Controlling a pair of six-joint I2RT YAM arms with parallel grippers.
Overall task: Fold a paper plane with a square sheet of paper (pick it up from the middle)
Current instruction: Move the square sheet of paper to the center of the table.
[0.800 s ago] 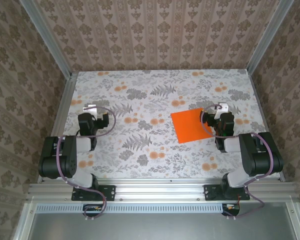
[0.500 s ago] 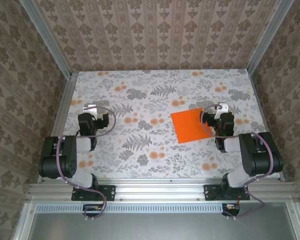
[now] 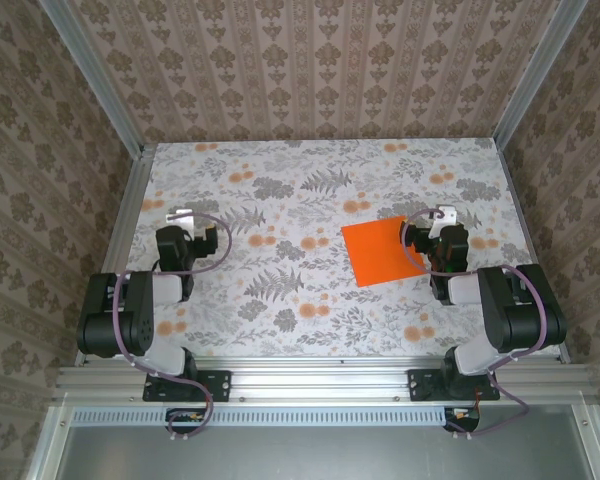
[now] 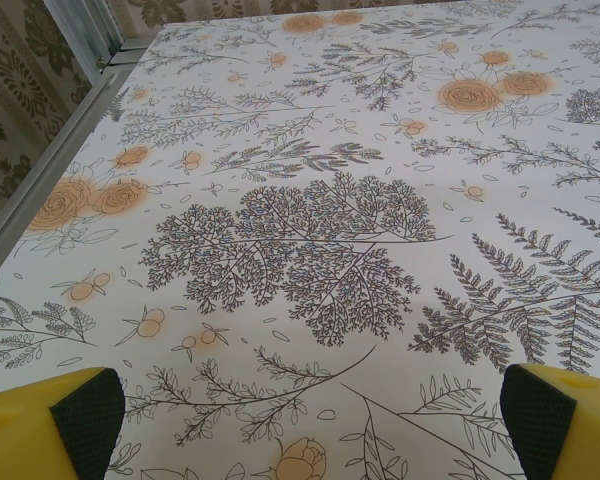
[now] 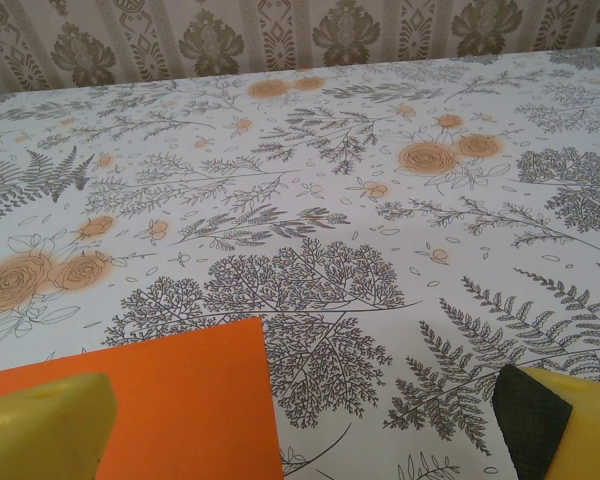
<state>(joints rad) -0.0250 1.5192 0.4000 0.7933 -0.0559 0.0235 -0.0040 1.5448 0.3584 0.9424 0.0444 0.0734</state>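
The square sheet of paper (image 3: 383,252) lies flat and unfolded on the flower-printed desk (image 3: 310,190), at about 3 o'clock from the desk's middle in the top view. It is turned a little, so one corner points toward 1 o'clock and another toward 7 o'clock. The right pincer (image 3: 442,236) sits just beside the sheet at its 3 o'clock side, where a loop of purple cable (image 3: 412,250) crosses over the sheet's right corner. From the right wrist camera the right pincer (image 5: 300,430) is spread wide: its two yellow fingers (image 5: 40,430) stand at the lower corners of the view and nothing lies between them but printed desk and part of the orange sheet. The orange sheet (image 5: 170,400) comes in from 7 o'clock, with its far corner reaching near the middle of the lower edge. The left finger overlaps the orange there (I cannot tell whether it touches the paper or hangs above it). The left pincer (image 3: 183,228) is well apart from the sheet, at roughly 9 o'clock of it, close to the desk's left side. In its own wrist view the left pincer (image 4: 310,425) is spread just as wide, and a dark pad (image 4: 85,420) shows on the inner face of each yellow finger, with grey leaves and pale orange flowers between them. A metal rail (image 4: 40,190) edges the desk at 10 o'clock in that view.
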